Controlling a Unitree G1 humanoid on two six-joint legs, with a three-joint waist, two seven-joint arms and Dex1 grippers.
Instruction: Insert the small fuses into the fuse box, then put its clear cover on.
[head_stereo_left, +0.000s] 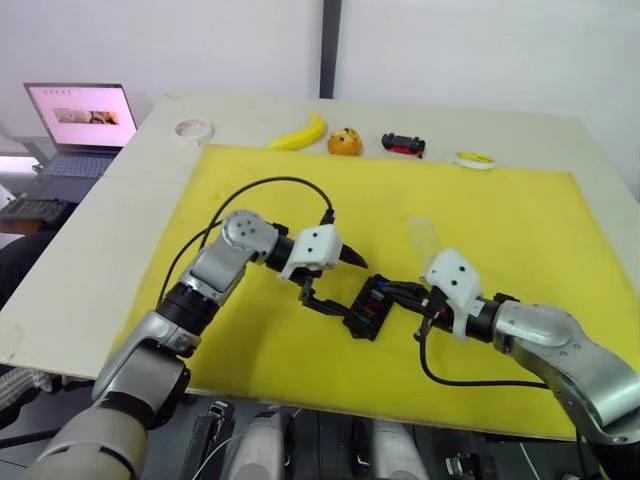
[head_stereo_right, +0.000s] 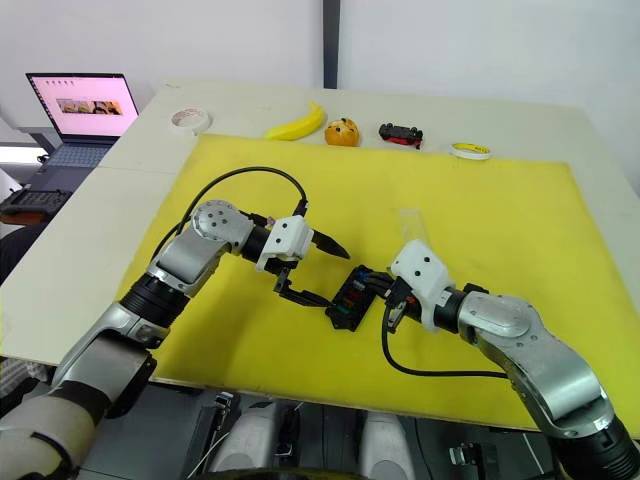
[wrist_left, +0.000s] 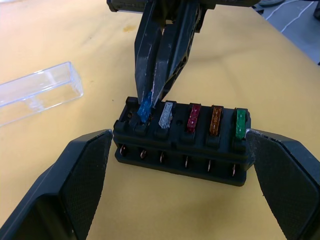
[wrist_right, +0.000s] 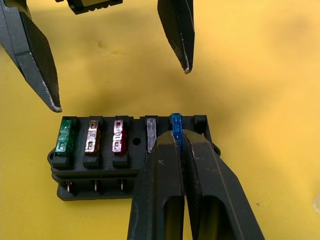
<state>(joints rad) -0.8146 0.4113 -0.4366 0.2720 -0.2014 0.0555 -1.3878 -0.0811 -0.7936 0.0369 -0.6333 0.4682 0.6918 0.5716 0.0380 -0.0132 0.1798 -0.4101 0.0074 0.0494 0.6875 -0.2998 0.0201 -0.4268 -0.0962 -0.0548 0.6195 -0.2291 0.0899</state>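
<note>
The black fuse box (head_stereo_left: 366, 308) lies on the yellow mat (head_stereo_left: 520, 230). Several small fuses stand in its slots: green (wrist_left: 241, 123), orange-brown (wrist_left: 215, 119), red (wrist_left: 193, 117) and grey (wrist_left: 165, 114). My right gripper (wrist_right: 176, 136) is shut on a blue fuse (wrist_right: 175, 122) that sits in the slot beside the grey one. My left gripper (wrist_left: 179, 145) is open, with one finger on each end of the box, apart from it. The clear cover (head_stereo_left: 422, 237) lies on the mat just beyond the box, also seen as the clear cover (wrist_left: 35, 92) in the left wrist view.
Along the far table edge sit a white tape roll (head_stereo_left: 192, 129), a banana (head_stereo_left: 300, 133), a muffin (head_stereo_left: 344, 142), a black-and-red toy car (head_stereo_left: 403, 144) and a yellow tape ring (head_stereo_left: 474, 160). A laptop (head_stereo_left: 82, 120) stands off to the far left.
</note>
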